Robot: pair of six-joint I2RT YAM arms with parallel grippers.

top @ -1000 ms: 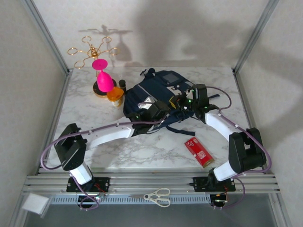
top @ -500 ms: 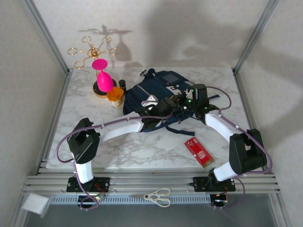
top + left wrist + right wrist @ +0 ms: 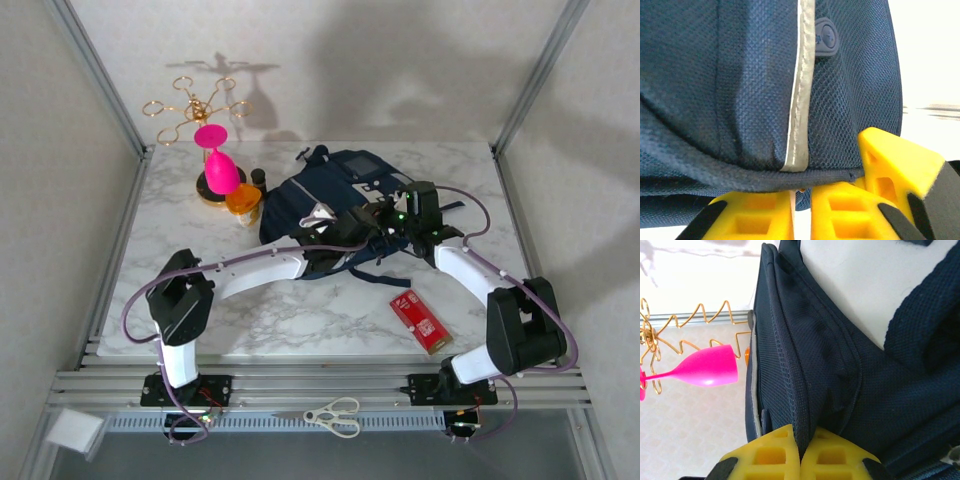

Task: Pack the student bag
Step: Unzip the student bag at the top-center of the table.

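**Right jaws pinched on the backpack, left still closing**

The large navy-blue fabric backpack (image 3: 320,195) lies toward the back of the white marbled table (image 3: 300,315), near its middle. The left gripper (image 3: 801,192), on an arm stretched low and long from the left, has its jaws closing at the backpack's piped lower edge. The right gripper (image 3: 800,442), on a forearm angled in from the right, has its jaws clamped together on a stitched fold. A red flat box (image 3: 420,322) lies nearer the arm bases.

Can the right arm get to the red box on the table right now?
Probably not yet. The red box lies on bare table near that arm, nothing in between, but the right tool is shut on a fold of the student bag and would have to let go first.
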